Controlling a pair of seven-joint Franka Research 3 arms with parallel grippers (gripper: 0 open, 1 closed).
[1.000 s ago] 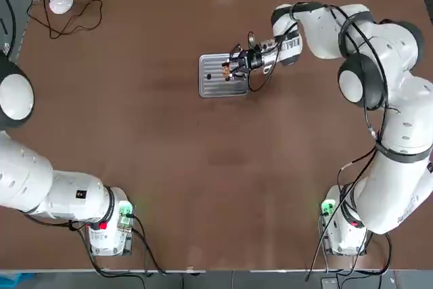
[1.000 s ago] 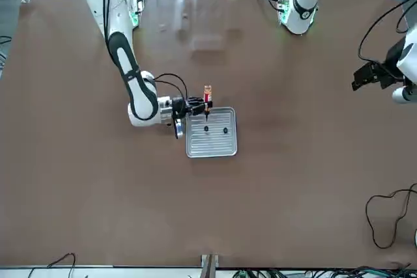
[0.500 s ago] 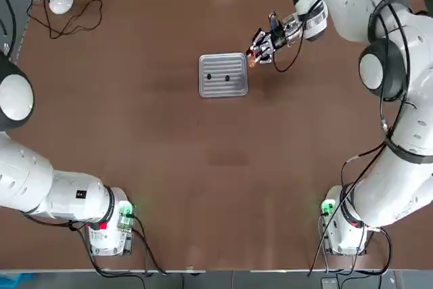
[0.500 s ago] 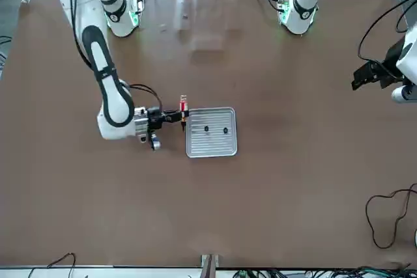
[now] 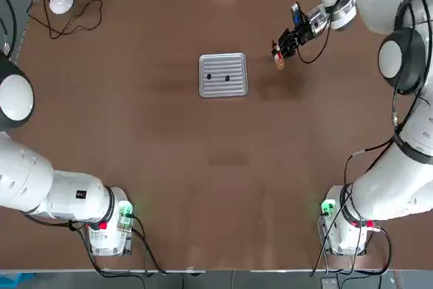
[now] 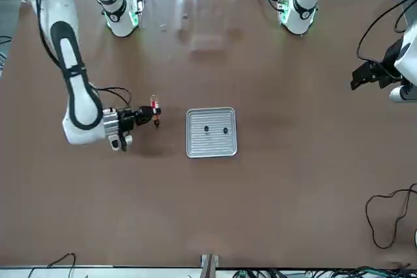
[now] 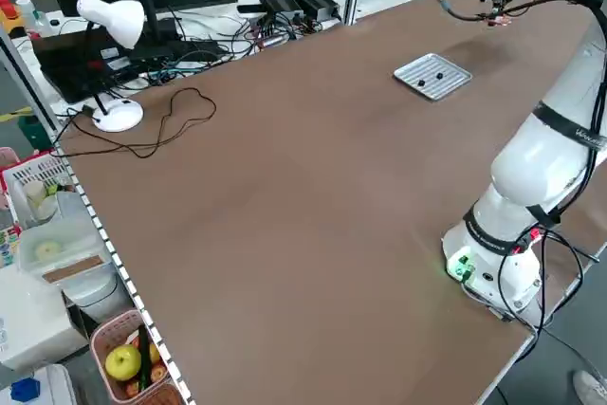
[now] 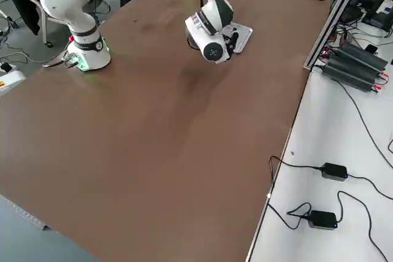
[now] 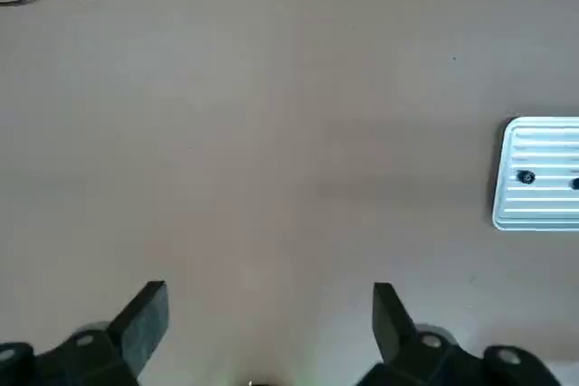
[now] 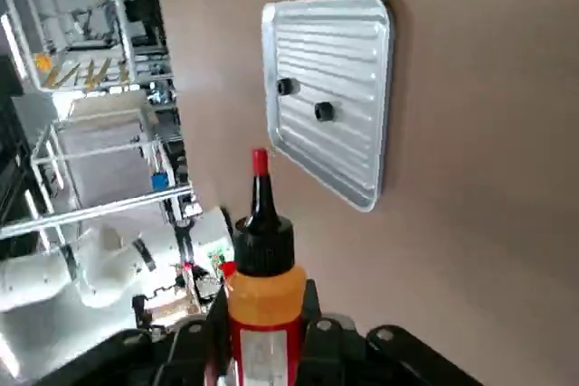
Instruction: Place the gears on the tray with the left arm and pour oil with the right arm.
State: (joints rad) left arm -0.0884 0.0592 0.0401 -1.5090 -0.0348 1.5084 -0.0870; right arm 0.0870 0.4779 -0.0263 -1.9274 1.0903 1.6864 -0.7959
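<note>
Oil bottle [image 10: 267,300] gripped in right claw [image 6: 154,112], open table between it and tray's edge [image 6: 212,154]; left claw [image 9: 270,336] open.

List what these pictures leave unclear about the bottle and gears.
- Bottle's label wording: too small in the front view; right wrist view cuts off its lower part.
- One gear: cut by the left wrist view's edge.
- Gears' teeth: too small in the top view.

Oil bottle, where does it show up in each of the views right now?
Top: upper right, at the right gripper's fingertips.
Front: left of centre, in that gripper.
Left side: top right, mostly hidden.
Right side: can't make it out.
Left wrist: not in it.
Right wrist: bottom centre, oil bottle upright.
Shared landmark: ribbed metal tray.
</note>
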